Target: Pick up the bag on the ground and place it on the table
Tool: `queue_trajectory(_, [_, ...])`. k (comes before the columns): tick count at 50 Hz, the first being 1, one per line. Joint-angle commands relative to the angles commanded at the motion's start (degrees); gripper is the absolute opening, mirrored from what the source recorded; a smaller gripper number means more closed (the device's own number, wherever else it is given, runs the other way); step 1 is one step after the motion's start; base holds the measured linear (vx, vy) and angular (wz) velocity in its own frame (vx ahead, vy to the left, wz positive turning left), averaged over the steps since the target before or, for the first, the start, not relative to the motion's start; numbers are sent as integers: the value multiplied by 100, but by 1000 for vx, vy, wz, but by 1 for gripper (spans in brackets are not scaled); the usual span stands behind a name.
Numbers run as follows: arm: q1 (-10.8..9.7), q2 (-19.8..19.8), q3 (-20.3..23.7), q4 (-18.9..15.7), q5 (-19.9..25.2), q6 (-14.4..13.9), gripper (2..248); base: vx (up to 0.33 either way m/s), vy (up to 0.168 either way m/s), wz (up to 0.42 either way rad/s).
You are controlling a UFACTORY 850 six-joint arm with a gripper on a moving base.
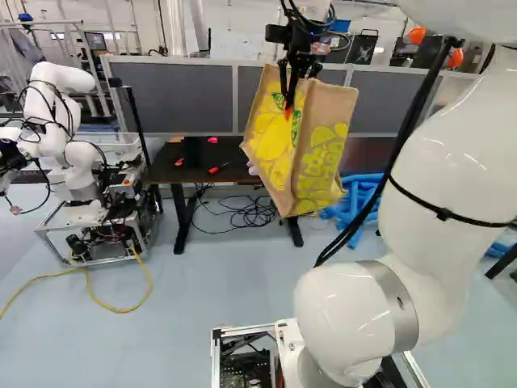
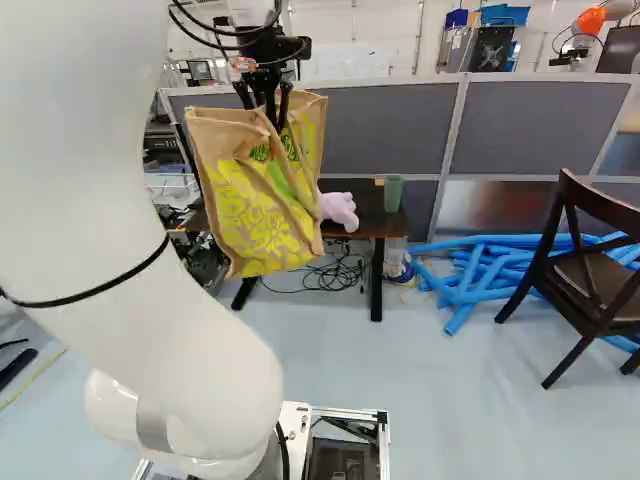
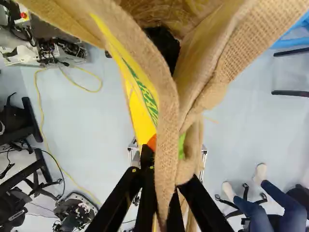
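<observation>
Inside the bag [image 1: 323, 162], something black [image 3: 165, 46].

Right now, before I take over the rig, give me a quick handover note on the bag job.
Gripper: shut on the bag's rim.
Bag: hanging from the gripper, off the floor, hiding part of the table in both base views.
Done: bag picked up.
Left: set it on the table and let go.
On the table: a pink soft thing, a green cup and small red items; probably worth steering around them.
</observation>
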Motion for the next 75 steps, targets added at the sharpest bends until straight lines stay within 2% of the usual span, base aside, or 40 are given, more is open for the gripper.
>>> queue_trajectory(36, [0, 0, 0, 0, 0, 0, 21, 100, 0, -8])
queue_trajectory(57, [0, 1, -3, 0, 0, 0, 21, 1, 0, 0])
queue_trajectory(75, [0, 73, -223, 0, 0, 0, 21, 0, 0, 0])
